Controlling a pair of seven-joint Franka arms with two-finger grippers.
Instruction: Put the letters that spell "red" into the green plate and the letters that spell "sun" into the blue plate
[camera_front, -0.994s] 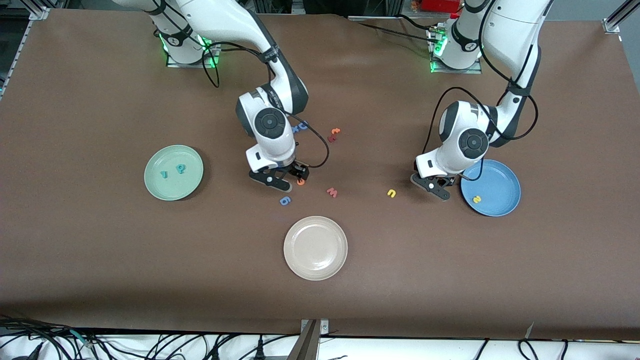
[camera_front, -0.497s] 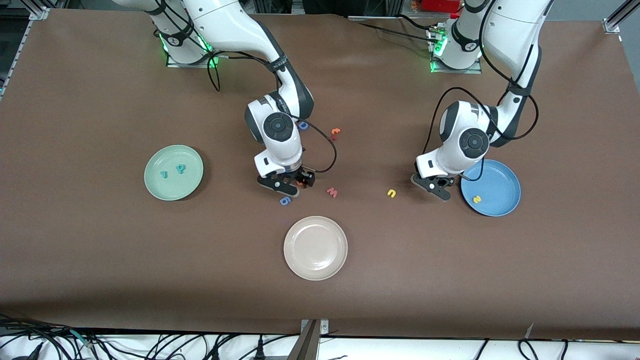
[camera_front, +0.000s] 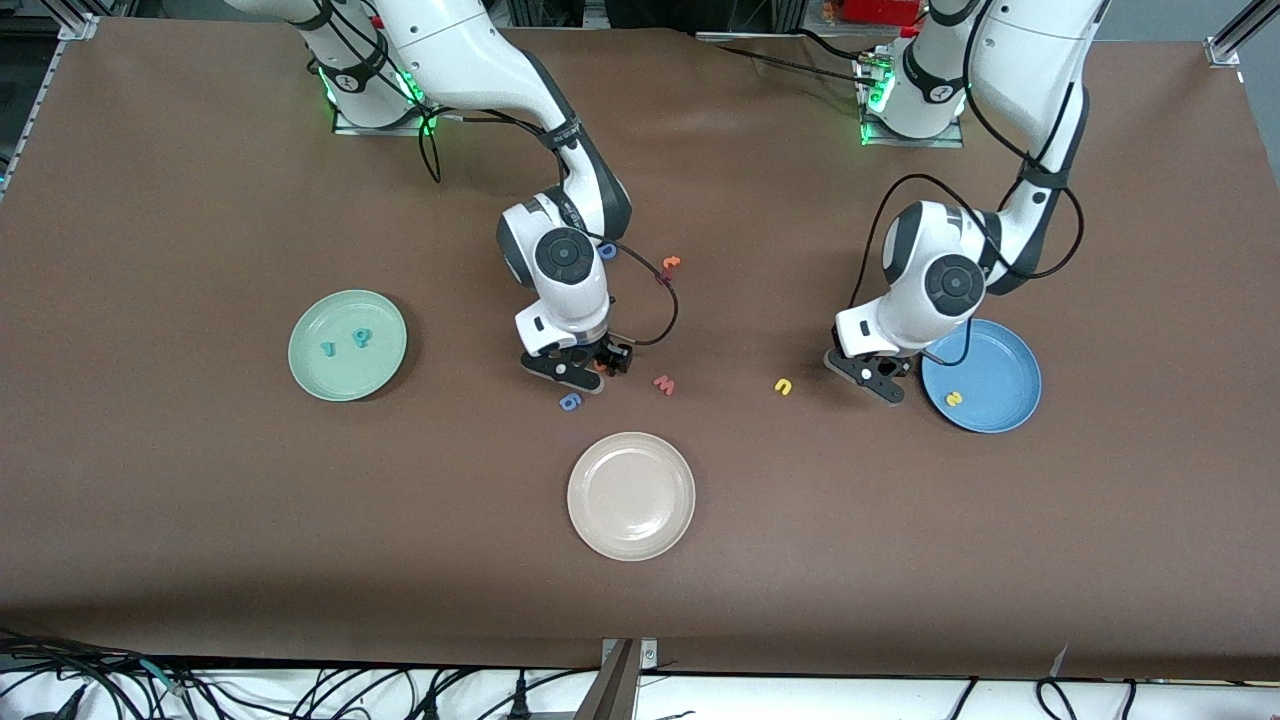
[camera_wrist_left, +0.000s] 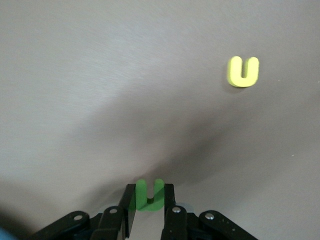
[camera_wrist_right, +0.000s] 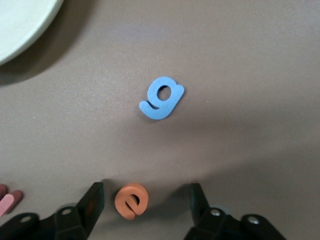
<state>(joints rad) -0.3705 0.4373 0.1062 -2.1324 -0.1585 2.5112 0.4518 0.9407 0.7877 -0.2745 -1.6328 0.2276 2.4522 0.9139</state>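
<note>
Left hand (camera_wrist_left: 148, 212): low by the blue plate (camera_front: 1005, 355), clamped on the green "n" (camera_wrist_left: 149, 195).
Right hand (camera_wrist_right: 145, 207): fingers apart, straddling the orange "e" (camera_wrist_right: 131, 201) on the desk (camera_front: 900, 540), seemingly not touching.
Yellow "u" (camera_front: 783, 386): on the desk.
Green plate (camera_front: 310, 370): two teal letters (camera_front: 345, 343).

Green "n" (camera_wrist_left: 149, 195) pinched lying flat; orange "e" (camera_wrist_right: 131, 201) flat, seemingly ungripped.

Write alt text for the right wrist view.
The right gripper sits low over the brown table, its open jaws on either side of a small orange letter e. A blue letter g lies just past it, with a cream plate at the corner.
</note>
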